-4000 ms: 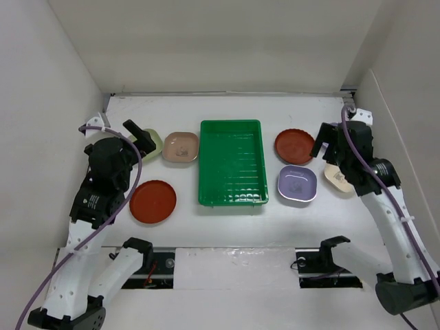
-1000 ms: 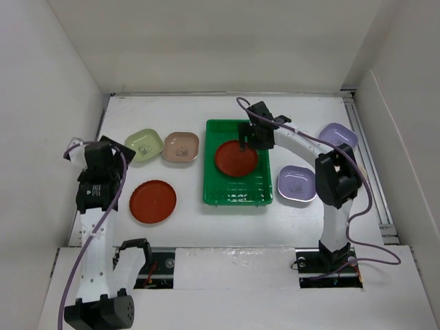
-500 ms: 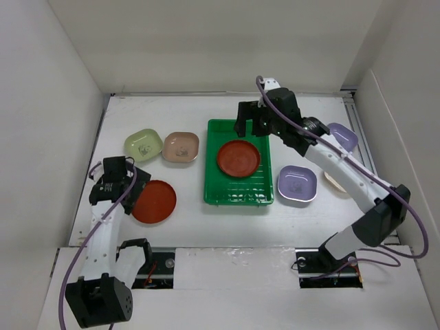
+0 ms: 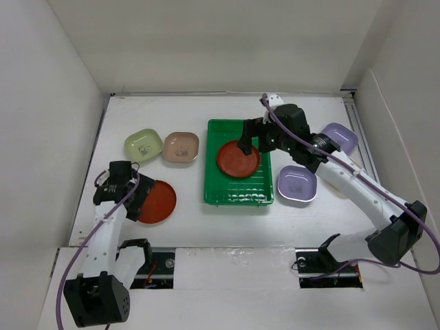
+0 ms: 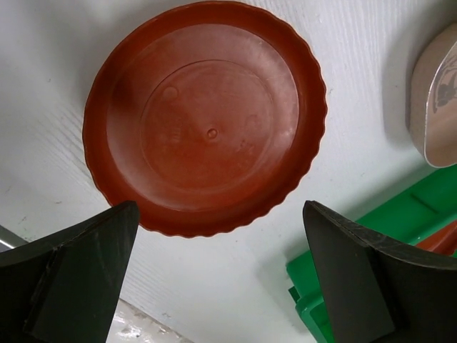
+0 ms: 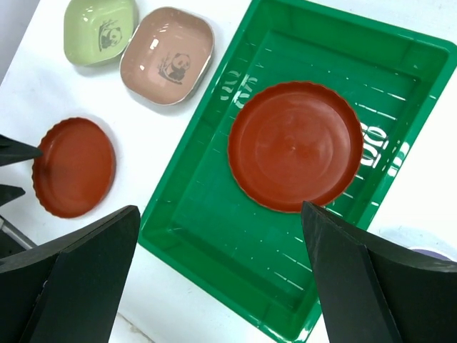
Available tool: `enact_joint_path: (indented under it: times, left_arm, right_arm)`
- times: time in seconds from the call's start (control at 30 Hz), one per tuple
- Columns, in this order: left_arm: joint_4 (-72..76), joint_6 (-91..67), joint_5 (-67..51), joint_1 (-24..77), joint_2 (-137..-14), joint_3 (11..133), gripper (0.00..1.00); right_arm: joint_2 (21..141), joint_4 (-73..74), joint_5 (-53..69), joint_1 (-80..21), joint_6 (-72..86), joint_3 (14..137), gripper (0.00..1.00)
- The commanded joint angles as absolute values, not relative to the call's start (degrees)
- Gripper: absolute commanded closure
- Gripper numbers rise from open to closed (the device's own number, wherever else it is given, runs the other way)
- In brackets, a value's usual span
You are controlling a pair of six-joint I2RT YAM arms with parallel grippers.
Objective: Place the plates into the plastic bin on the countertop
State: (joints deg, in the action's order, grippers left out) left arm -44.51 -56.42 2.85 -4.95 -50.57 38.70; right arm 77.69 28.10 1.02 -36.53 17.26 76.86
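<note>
The green plastic bin [image 4: 220, 189] sits mid-countertop with one red-brown plate [image 4: 238, 159] lying flat in it. My right gripper [image 4: 245, 148] hovers open and empty above that plate; its wrist view shows the plate [image 6: 294, 146] in the bin [image 6: 235, 236] between the wide-apart fingers of the gripper [image 6: 221, 286]. The second red-brown plate [image 4: 157, 201] lies on the countertop left of the bin. My left gripper [image 4: 139, 201] is open at its near-left edge, above it. In the left wrist view that plate [image 5: 207, 118] lies just ahead of the open gripper [image 5: 221, 286].
A pale green dish [image 4: 143, 144] and a pink-tan dish [image 4: 181, 146] sit at the back left. Two lavender dishes [image 4: 297, 184] [image 4: 339, 137] sit right of the bin, near my right arm. White walls close in left, back and right. A cream dish shows partly beneath my right arm.
The red-brown plate from right of the bin now lies in the bin, released. My right gripper stays over it. My left gripper has swung down to the left red-brown plate.
</note>
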Motion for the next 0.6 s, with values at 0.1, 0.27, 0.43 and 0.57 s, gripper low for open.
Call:
enact_joint_path:
  times: [0.1,0.27,0.43,0.57]
  left_arm:
    - [-43.6,-57.5,-0.7,-4.8,-50.3,35.0,0.00]
    - [-37.8,-52.9,-2.5,-4.8,-55.0,36.5,0.03]
    - [-30.9,-43.2,-9.1,-3.3,-60.5,41.3,0.06]
    - [-35.7,-43.2,5.9,12.0,-68.9,53.1,0.02]
  right_arm:
    - [77.2,25.2,3.9,-35.3,15.5,76.7,0.00]
    - [77.7,24.0,6.7,-33.9,15.5,76.1,0.00]
    - [78.8,23.4,7.8,-32.9,15.5,75.6,0.00]
    - [79.9,23.4,7.8,-32.3,14.9,76.1,0.00]
